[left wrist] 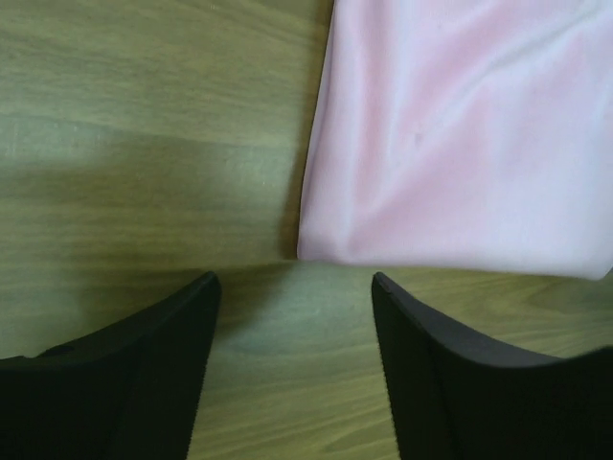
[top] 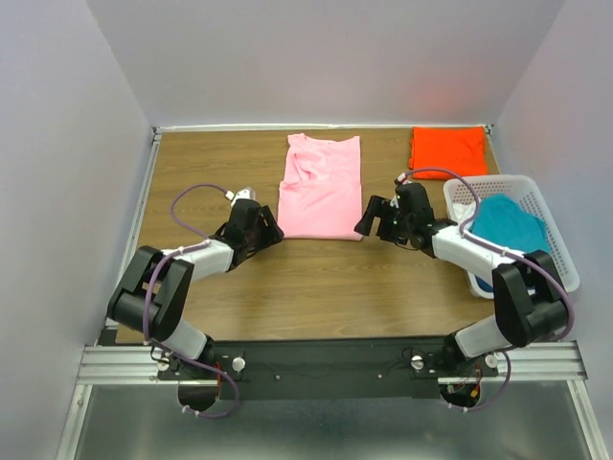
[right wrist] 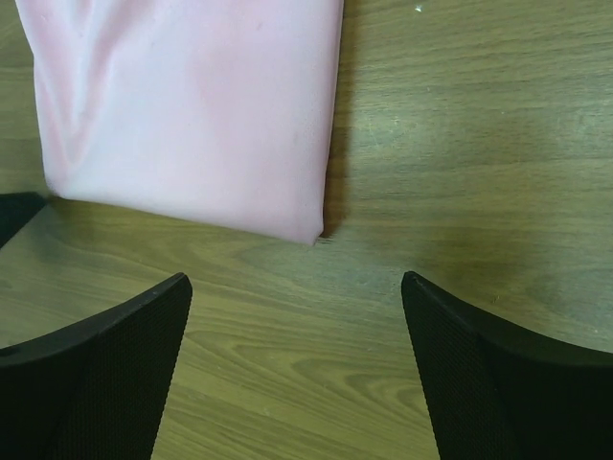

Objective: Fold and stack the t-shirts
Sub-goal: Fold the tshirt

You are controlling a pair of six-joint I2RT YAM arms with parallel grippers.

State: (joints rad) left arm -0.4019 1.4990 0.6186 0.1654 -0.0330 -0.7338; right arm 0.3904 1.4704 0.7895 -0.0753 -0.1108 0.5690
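Low over the near half of the counter (top: 211,163), the left arm (top: 203,257) and right arm (top: 469,249) stretch inward, wrists angled toward each other. The left jaws and right jaws are both released and empty, each just short of a near corner of the pink shirt (top: 321,196), which lies narrowed at mid-counter. A clean fold likely needs both corners pinched through every layer and lifted evenly. A teal shirt (top: 508,222) sits in the basket (top: 488,180) at right; an orange shirt (top: 448,150) lies folded at the far edge.

Overhead camera looks down; close wrist cameras share pink shirt (top: 321,192).
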